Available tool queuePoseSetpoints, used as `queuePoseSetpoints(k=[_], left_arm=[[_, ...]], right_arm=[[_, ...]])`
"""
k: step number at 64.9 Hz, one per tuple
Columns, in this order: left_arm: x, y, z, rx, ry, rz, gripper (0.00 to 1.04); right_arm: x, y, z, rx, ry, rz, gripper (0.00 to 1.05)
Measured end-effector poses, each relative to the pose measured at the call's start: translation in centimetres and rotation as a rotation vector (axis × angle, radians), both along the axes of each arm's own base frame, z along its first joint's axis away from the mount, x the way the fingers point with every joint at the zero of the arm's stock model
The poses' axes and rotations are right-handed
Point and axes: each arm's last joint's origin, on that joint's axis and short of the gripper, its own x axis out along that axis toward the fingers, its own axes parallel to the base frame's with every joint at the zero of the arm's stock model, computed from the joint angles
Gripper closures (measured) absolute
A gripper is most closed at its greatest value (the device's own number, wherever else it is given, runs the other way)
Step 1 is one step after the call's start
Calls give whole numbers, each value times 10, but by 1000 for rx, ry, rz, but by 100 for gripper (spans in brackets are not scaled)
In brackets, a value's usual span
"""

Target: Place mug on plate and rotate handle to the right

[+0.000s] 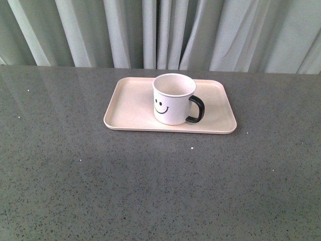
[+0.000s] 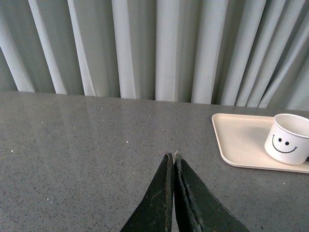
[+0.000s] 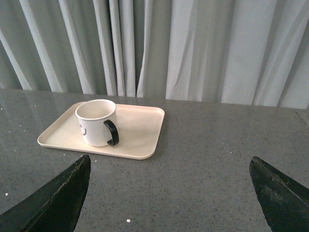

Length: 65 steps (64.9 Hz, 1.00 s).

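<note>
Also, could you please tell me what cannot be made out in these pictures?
Front view: neither arm shows; both are out of frame.
Left wrist view: the frame edge cuts off most of the handle and one end of the plate.
Right wrist view: the smiley face is mostly turned away around the mug.
Wrist views: of the left gripper and right gripper, only fingers show.

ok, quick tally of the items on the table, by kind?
mug: 1
plate: 1
Total: 2
</note>
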Motion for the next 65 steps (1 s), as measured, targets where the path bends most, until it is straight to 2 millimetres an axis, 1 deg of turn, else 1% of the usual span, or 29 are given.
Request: queuePoseSetpoints(k=[2,12,14,26,30,36,37,38,40,41,42,43,44,45,46,48,49,50,51,54,55,56,58,59,60,61,64,65], left_arm=[[0,0,0,0,0,0,87],[0,0,0,0,0,0,60],[0,0,0,0,0,0,53],[0,0,0,0,0,0,21],[0,0,0,0,0,0,8],[0,0,0,1,-1,0,10],[0,0,0,1,-1,0,9],[0,0,0,1,-1,0,9],[0,0,0,1,-1,2,9],[0,0,0,1,-1,1,9],[0,0,0,1,-1,0,9],[0,0,0,1,-1,0,9],[0,0,0,1,-1,-1,9],[0,0,0,2,-1,-1,9],[0,0,0,1,-1,0,9],[0,0,0,1,-1,0,9],[0,0,0,1,-1,0,9],[0,0,0,1,-1,0,9],[0,0,0,1,-1,0,9],[0,0,0,1,-1,0,9],[0,0,0,1,-1,0,9],[0,0,0,1,-1,0,9],[0,0,0,1,-1,0,9],[0,0,0,1,-1,0,9],[0,0,0,1,-1,0,9],[0,0,0,1,-1,0,9],[0,0,0,1,-1,0,9],[0,0,0,1,-1,0,9]], right_arm=[[0,0,0,0,0,0,9],[0,0,0,0,0,0,9],[0,0,0,0,0,0,9],[0,0,0,0,0,0,9],[0,0,0,0,0,0,9],[0,0,0,0,0,0,9],[0,0,-1,-6,25,23,9],[1,0,-1,-18,60,48,9],[2,0,0,-42,240,168,9],[2,-1,1,-50,283,198,9],[5,-1,3,-46,374,257,9],[9,-2,8,-34,436,293,9],[11,-1,9,-30,466,335,9],[18,-2,12,-25,497,373,9],[21,-2,15,-21,506,385,9],[38,-4,27,-49,504,406,9],[43,-5,30,-58,497,405,9],[53,-7,37,-70,482,402,9],[58,-7,41,-78,474,398,9],[89,-11,59,-119,434,372,9],[104,-13,64,-138,428,360,9],[114,-13,68,-147,427,355,9],[135,-12,71,-164,430,350,9],[141,-11,72,-167,433,348,9],[151,-10,73,-173,440,345,9],[156,-9,73,-175,444,343,9],[182,-4,72,-177,473,352,9],[187,-3,72,-176,482,353,9]])
